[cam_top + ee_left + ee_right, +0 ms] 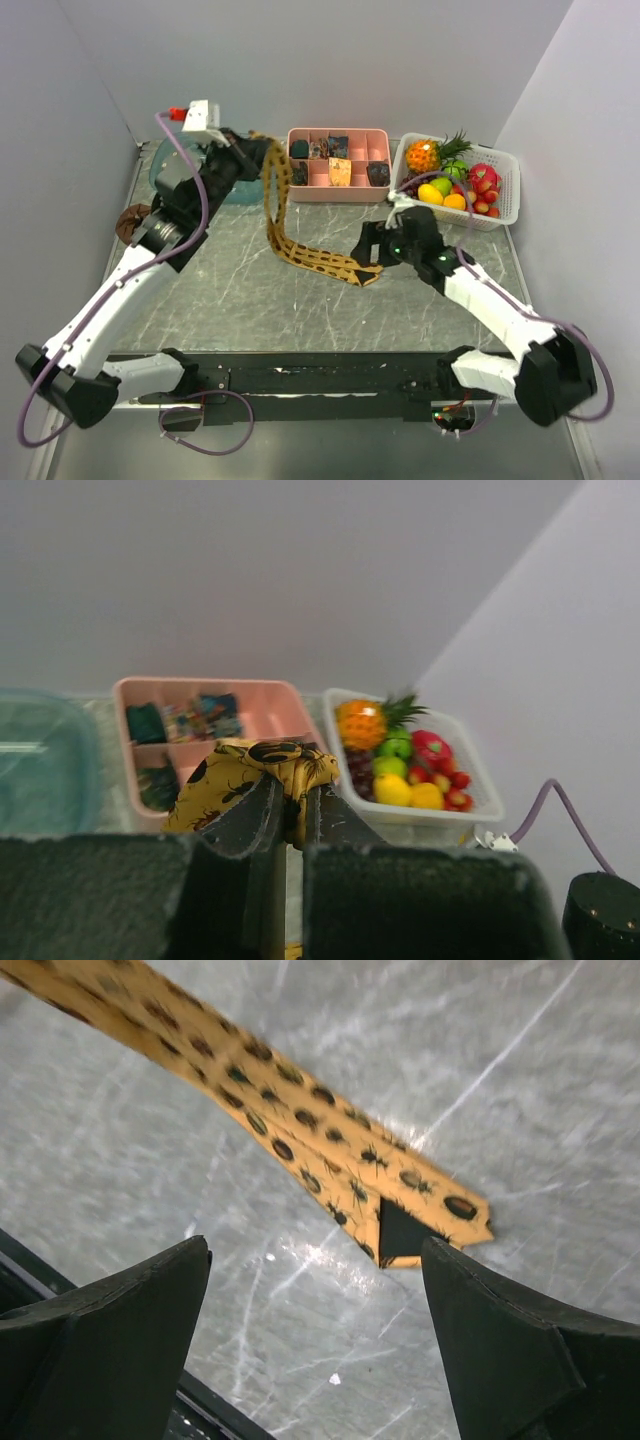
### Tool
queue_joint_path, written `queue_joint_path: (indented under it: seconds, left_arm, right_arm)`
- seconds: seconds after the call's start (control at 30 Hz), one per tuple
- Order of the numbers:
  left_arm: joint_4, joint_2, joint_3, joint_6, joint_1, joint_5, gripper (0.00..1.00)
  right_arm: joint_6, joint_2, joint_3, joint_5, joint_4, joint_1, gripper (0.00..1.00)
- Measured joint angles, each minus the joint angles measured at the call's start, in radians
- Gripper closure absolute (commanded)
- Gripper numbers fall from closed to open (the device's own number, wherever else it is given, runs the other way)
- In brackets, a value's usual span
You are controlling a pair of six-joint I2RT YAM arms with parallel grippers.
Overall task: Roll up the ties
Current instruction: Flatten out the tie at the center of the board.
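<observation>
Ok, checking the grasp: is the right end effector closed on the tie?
No, the right end effector hangs open above the tie end lying on the table.

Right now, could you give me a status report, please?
Left fingers shut on tie, end raised. Right fingers open over its tip on table. Nothing blocking.

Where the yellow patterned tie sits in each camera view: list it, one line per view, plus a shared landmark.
Top external: tie hangs from the left gripper, upper centre-left, its end on the table mid-frame.
Left wrist: tie bunched lower centre, pinched between the fingers.
Right wrist: diagonal from top left to its point right of centre.
Landmark: pink tray, top external and left wrist only.
</observation>
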Motion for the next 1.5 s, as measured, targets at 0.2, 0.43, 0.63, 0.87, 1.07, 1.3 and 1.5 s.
queue_joint_path:
  seconds: [0.2, 0.43, 0.63, 0.87, 1.07, 1.3, 1.5]
  left_arm:
    - [-0.047, -0.093, -0.133, -0.002, 0.05, -0.138, 0.99]
    - [-0.1, -0.157, -0.282, -0.024, 0.12, -0.227, 0.96]
    - [-0.132, -0.162, -0.332, -0.055, 0.201, -0.235, 0.91]
    - [-0.159, -0.139, -0.359, -0.098, 0.285, -0.235, 0.77]
    - [-0.189, -0.126, -0.362, -0.134, 0.343, -0.242, 0.52]
    - [-0.211, -0.124, -0.404, -0.182, 0.428, -0.24, 0.21]
    - [-0.228, -0.113, -0.41, -0.193, 0.478, -0.221, 0.11]
  right_arm:
    - [-0.002, 0.206, 0.014, 0.063, 0.002, 0.096, 0.52]
    - [0.012, 0.411, 0.095, 0.133, 0.005, 0.159, 0.83]
    - [0.033, 0.525, 0.14, 0.2, -0.015, 0.158, 0.98]
    - [0.038, 0.589, 0.179, 0.243, -0.05, 0.158, 1.0]
    - [0.037, 0.591, 0.193, 0.284, -0.106, 0.158, 1.0]
    - [0.037, 0.594, 0.21, 0.317, -0.174, 0.146, 1.0]
    - [0.041, 0.585, 0.214, 0.327, -0.246, 0.104, 1.0]
